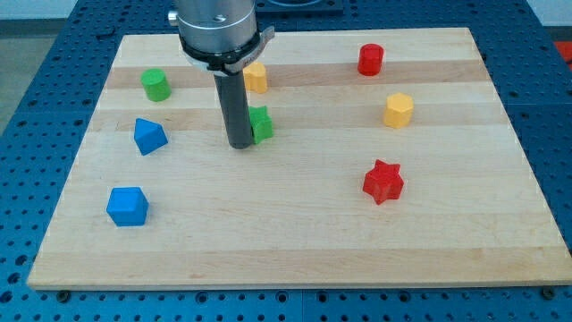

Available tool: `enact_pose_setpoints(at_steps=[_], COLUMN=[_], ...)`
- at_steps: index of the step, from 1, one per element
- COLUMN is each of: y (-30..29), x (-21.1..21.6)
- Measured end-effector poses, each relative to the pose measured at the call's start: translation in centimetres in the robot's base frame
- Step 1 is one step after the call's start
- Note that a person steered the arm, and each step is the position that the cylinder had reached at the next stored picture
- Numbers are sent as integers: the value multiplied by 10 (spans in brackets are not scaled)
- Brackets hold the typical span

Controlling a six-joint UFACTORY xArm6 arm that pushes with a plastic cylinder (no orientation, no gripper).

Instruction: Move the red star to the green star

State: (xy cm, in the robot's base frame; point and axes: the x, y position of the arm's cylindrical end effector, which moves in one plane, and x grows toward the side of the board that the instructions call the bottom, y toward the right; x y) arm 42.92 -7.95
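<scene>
The red star (383, 182) lies on the wooden board at the view's right of centre, lower down. The green star (261, 123) lies near the board's middle, upper part, partly hidden behind my rod. My tip (241, 145) rests on the board right against the green star's left side, far to the left of the red star.
A yellow block (256, 77) sits just above the green star. A green cylinder (155, 84) and two blue blocks (149, 136) (127, 206) are at the left. A red cylinder (371, 59) and a yellow hexagon (399, 110) are at the upper right. The board's edge (295, 284) runs along the bottom.
</scene>
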Motion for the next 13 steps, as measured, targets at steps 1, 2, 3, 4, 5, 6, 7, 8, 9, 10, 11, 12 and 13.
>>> enact_pose_setpoints(at_steps=[1, 2, 3, 4, 5, 6, 7, 8, 9, 10, 11, 12, 13], y=[-11, 15, 69, 82, 93, 142, 183, 200, 186, 170, 159, 184, 198], x=[33, 73, 97, 102, 105, 120, 125, 107, 83, 66, 52, 55, 48])
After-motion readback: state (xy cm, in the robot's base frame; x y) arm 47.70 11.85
